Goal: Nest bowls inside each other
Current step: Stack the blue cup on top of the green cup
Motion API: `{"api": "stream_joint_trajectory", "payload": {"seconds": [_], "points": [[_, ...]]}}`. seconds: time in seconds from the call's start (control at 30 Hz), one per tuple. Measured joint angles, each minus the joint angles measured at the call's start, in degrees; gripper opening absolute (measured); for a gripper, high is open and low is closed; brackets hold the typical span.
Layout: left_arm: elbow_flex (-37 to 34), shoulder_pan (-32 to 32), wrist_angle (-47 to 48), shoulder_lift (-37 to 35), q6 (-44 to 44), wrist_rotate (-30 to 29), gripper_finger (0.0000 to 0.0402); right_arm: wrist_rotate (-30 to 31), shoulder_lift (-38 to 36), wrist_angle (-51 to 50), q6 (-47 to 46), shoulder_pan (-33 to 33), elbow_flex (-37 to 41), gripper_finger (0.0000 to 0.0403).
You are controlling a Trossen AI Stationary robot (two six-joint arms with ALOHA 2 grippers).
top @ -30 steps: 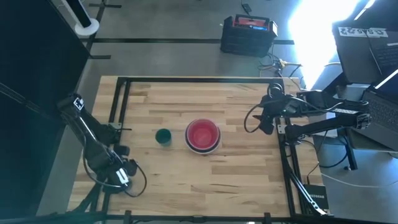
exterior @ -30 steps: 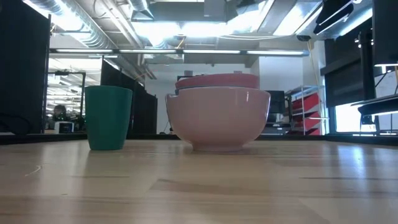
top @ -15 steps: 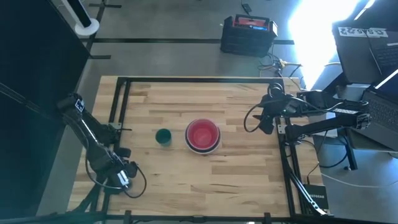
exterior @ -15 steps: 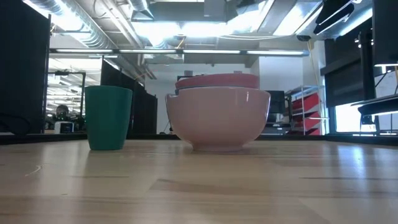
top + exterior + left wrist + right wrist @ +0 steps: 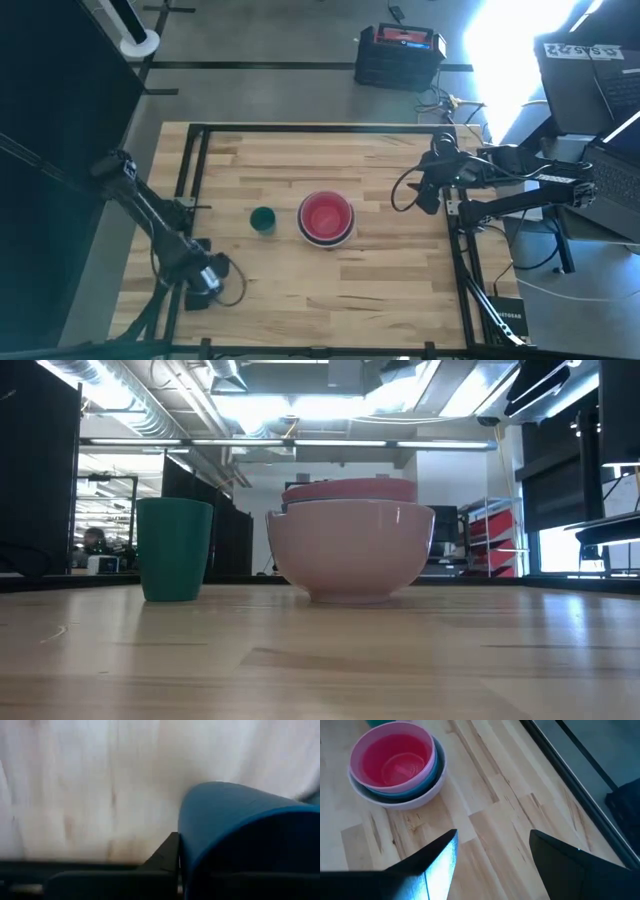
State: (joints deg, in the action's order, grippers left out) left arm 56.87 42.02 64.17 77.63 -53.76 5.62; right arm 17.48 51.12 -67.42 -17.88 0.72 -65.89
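A stack of bowls (image 5: 326, 217) stands mid-table: a pale pink outer bowl (image 5: 350, 555), a grey-blue one (image 5: 436, 772) and a pink one (image 5: 390, 760) with red showing inside. My left gripper (image 5: 205, 283) points down at the table's near left corner. My right gripper (image 5: 492, 855) hangs open over the table's right side, well away from the stack, with nothing between its fingers. My left gripper comes from above, pointing down. One dark finger (image 5: 167, 857) shows. I cannot tell whether it lies against the other, or whether the gripper holds anything.
A green cup (image 5: 263, 219) stands upright just left of the stack. Black frame rails (image 5: 190, 180) run along the table's left, far and right edges. A black case (image 5: 398, 55) sits on the floor beyond the far edge. Bare wood lies across the near half.
My left arm has swung a little toward the table's right edge and sunk lower over the near left corner. The stack, the green cup and my right arm have not moved.
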Motion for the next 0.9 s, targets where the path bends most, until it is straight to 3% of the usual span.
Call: {"api": "stream_joint_trajectory", "payload": {"seconds": [0.3, 0.37, 0.5, 0.63, 0.9], "points": [[24.6, -25.6, 21.0, -1.7, 6.1, -7.1, 0.0, 1.5, 0.0, 0.1, 0.1, 0.0, 0.0, 0.0232], [28.3, -32.6, 23.1, 0.4, 12.4, -10.8, 0.0, 2.8, 0.0, 0.3, 0.2, 0.0, 0.0, 0.0232], [30.3, -43.5, 24.1, 4.6, 24.1, -11.6, 0.0, 3.1, 0.0, 0.2, 0.2, 0.0, 0.0, 0.0232], [30.5, -47.6, 23.9, 8.5, 32.2, -11.6, 0.0, 3.1, 0.0, -0.2, 0.2, 0.0, 0.0, 0.0232], [30.4, -47.6, 21.7, 14.3, 39.2, -9.1, 0.0, 3.0, 0.0, -0.2, 0.1, 0.0, 0.0, 0.0232]]}}
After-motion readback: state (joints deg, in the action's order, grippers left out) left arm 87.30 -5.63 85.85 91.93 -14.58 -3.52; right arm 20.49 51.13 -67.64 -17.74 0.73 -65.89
